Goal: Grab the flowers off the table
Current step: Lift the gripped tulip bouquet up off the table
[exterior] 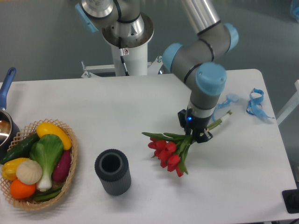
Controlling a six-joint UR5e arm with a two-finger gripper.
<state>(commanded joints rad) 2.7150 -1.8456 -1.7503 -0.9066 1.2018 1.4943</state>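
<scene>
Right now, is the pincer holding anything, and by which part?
Yes: the pincer grips the bunch of red tulips by its green stems, between blooms and cut ends.

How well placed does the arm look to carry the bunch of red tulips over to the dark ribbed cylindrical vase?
Probably yes. The gripper is shut on the stems of the red tulips, and only bare white table lies between them and the dark ribbed vase, whose mouth faces up.
</scene>
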